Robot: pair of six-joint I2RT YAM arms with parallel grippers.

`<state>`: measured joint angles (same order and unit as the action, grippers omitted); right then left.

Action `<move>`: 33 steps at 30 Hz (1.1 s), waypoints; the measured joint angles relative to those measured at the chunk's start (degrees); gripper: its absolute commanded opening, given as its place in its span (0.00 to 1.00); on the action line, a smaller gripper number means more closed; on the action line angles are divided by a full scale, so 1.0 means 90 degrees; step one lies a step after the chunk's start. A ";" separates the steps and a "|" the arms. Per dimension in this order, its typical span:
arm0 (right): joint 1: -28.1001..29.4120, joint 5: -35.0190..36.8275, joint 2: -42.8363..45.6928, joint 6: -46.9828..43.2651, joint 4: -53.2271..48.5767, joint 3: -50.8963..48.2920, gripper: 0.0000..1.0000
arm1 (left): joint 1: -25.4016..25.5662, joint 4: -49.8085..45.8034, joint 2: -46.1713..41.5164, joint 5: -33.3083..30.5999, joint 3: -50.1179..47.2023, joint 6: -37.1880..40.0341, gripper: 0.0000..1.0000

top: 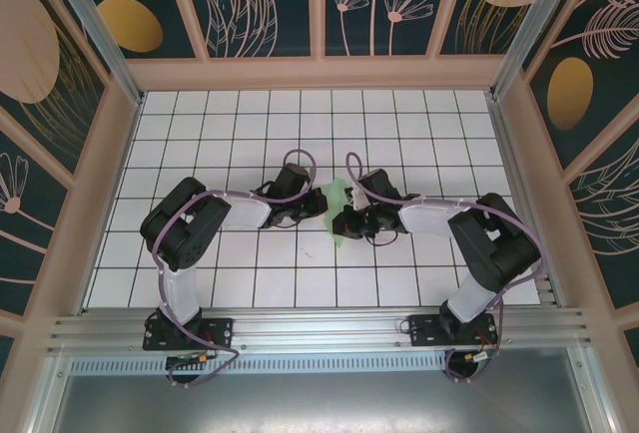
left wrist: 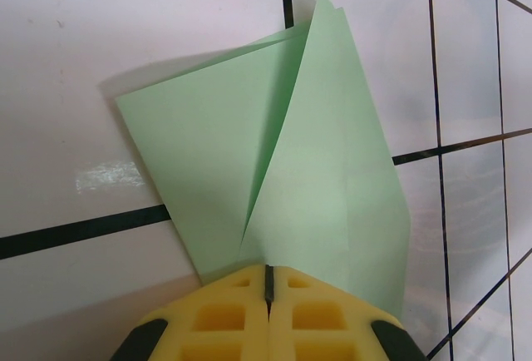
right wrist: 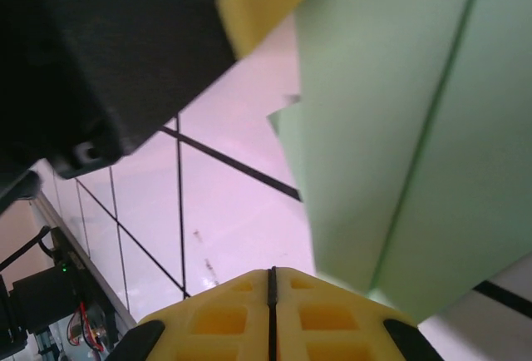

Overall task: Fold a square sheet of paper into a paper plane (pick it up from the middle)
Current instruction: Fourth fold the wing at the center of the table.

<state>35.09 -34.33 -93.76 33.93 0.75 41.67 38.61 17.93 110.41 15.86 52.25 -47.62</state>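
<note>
The square sheet of paper (top: 337,198), pale green and folded into overlapping flaps, is at the middle of the table between the two grippers. In the left wrist view the sheet of paper (left wrist: 316,170) fans out ahead, its flaps converging at my left gripper (left wrist: 268,274), which is shut on its near corner; a shadow lies beneath it. My left gripper (top: 318,206) reaches in from the left. My right gripper (right wrist: 271,274) is shut with nothing visible between its pads. The sheet of paper (right wrist: 399,128) hangs just right of it, its lower edge hidden behind the right fingertip. My right gripper (top: 344,223) is next to the sheet.
The white gridded table (top: 230,134) is boxed in by patterned walls (top: 60,104) on three sides. An aluminium rail (top: 319,328) runs along the near edge with both arm bases. The left gripper's yellow finger and black body (right wrist: 108,53) loom close above the right gripper.
</note>
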 measured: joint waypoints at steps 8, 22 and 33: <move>0.0019 -0.0073 -0.0316 0.0066 0.0192 -0.0306 0.10 | 0.0000 -0.0041 0.0017 0.0027 0.0036 0.0007 0.00; 0.0090 -0.0024 0.0126 0.0109 0.0058 -0.0384 0.11 | 0.0000 -0.0049 0.0019 0.0029 0.0044 0.0007 0.00; 0.0019 0.0177 0.0136 0.0097 -0.0177 -0.0372 0.17 | 0.0000 -0.0138 0.0024 0.0066 0.0104 0.0075 0.07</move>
<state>35.27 -32.73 -92.53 34.81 -0.84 38.33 38.61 16.69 110.63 16.45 53.19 -46.94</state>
